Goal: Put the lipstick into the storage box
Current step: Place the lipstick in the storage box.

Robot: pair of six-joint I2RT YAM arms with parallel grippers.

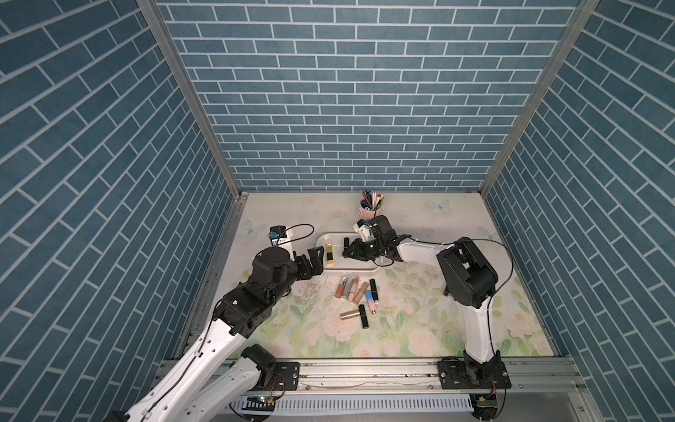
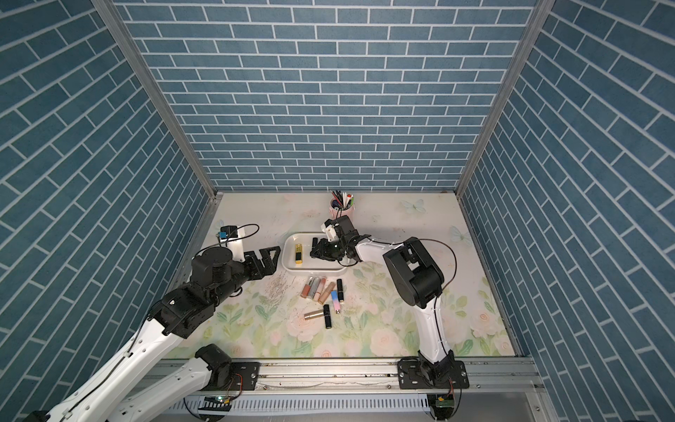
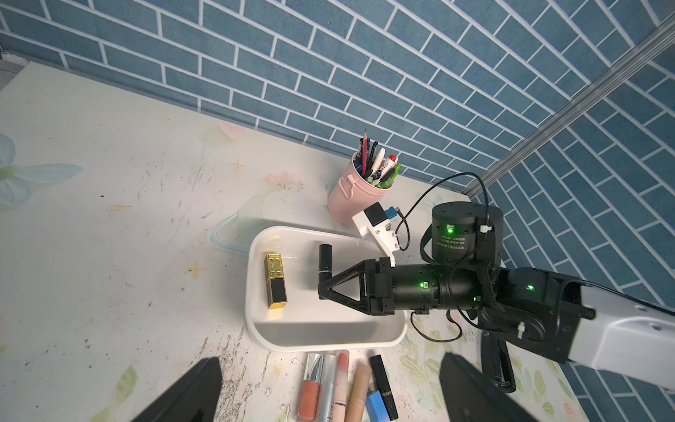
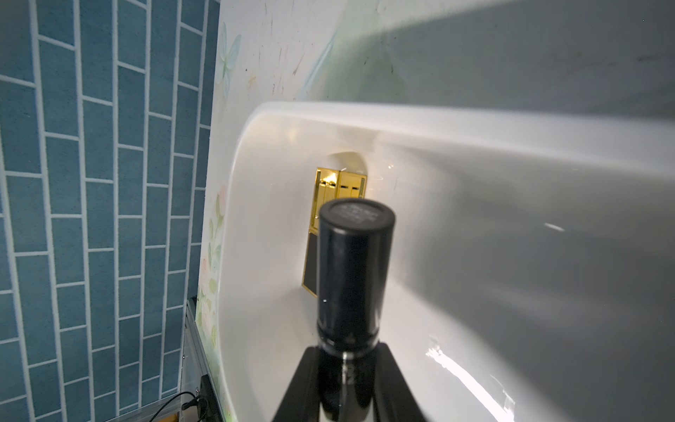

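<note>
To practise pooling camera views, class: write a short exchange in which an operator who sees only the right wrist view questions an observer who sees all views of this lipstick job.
Operator: My right gripper grips a black lipstick over the storage box. Where is the left gripper?
Observer: It is open and empty, by the box's end.
Operator: Are lipsticks left outside?
Observer: Yes, a cluster of lipsticks lies on the table, on the robot's side of the box.

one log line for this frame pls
right gripper: jaws shut on black lipstick, over storage box | left gripper: jaws open, empty | gold lipstick: in box
</note>
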